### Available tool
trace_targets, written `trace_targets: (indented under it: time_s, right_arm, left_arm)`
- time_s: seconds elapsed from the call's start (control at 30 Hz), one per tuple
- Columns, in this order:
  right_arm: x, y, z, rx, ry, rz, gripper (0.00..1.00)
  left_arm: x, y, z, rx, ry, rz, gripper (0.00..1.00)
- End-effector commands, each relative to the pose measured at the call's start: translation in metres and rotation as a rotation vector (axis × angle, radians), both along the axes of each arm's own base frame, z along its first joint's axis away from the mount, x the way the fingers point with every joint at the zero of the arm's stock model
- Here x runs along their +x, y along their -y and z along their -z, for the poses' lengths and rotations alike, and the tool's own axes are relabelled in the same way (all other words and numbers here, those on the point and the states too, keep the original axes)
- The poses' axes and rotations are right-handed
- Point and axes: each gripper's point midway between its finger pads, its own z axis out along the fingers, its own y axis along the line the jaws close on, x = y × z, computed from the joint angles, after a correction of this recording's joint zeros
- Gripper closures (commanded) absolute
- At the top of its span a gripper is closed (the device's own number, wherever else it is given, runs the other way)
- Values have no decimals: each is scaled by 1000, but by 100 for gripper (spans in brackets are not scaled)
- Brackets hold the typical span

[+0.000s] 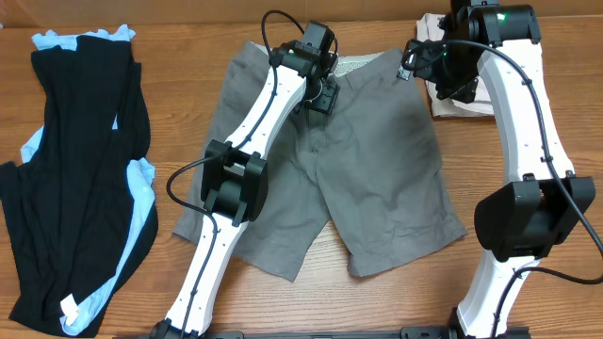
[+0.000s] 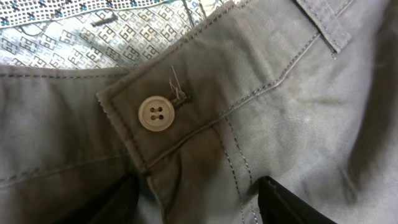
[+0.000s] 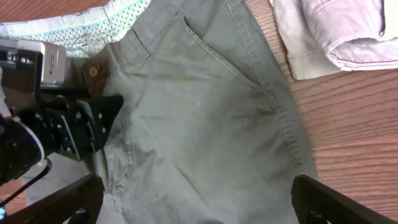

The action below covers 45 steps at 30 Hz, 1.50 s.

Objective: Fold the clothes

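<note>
Shorts (image 1: 377,160) waistband btn (image 2: 155,114) just under L gripper (image 1: 323,94).

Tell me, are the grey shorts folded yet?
No, the shorts lie spread flat, both legs apart and side by side.

black and light-blue garments (image 1: 80,169), beige shorts (image 3: 323,34), wooden table (image 1: 188,89)

One grey shorts (image 1: 377,160), one beige shorts (image 1: 466,108), two garments (image 1: 75,169) (image 1: 141,212), two arms (image 1: 254,122) (image 1: 528,113)
</note>
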Motion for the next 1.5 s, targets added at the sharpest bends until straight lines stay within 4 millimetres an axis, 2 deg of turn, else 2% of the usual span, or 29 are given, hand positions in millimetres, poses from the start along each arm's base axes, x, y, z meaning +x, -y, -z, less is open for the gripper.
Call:
trace_targets:
  time_s: [0.0,0.1,0.27,0.33,0.37,0.5,0.7,0.77,0.9,1.1,1.13,1.17,1.2,1.27,1.37,1.47]
  right_arm:
    - [1,6,-12,-10,34,6,0]
    - [1,6,-12,-10,32,5,0]
    - [1,6,-12,-10,32,6,0]
    - [1,6,-12,-10,33,5,0]
    - [1,6,-12,-10,33,6,0]
    - [1,6,-12,-10,34,6,0]
    - [1,6,-12,-10,34,5,0]
    - [1,6,-12,-10,34,5,0]
    - [0,6,-11,-10,31,5,0]
    - [0,6,-11,-10,32,5,0]
    - [1,6,-12,-11,32,5,0]
    - [1,6,-12,-10,34,5,0]
    - [1,6,-12,-11,35,5,0]
    - [2,6,-12,-10,38,5,0]
    - [5,5,-13,-9,49,5,0]
    - [7,5,-14,-8,61,5,0]
  left_arm:
    - [-4,2,9,1,-19,25,37]
    - [-3,3,11,-1,-16,25,43]
    - [2,8,8,-12,9,28,81]
    - [4,7,7,-15,17,26,94]
    - [5,6,4,-17,21,23,96]
    - [10,5,-13,-29,48,15,96]
    - [28,6,-67,-50,178,-4,96]
    - [38,4,-76,-44,230,-19,96]
    - [51,7,-76,-51,280,-28,95]
    - [79,8,-57,-39,376,-65,94]
    - [84,8,-57,-40,398,-72,93]
    - [88,9,-52,-42,408,-74,85]
    - [91,11,-52,-49,422,-75,55]
    - [91,11,-44,-46,416,-74,1]
    - [87,5,-40,-29,385,-77,0]
    - [82,-11,-56,-14,363,-94,0]
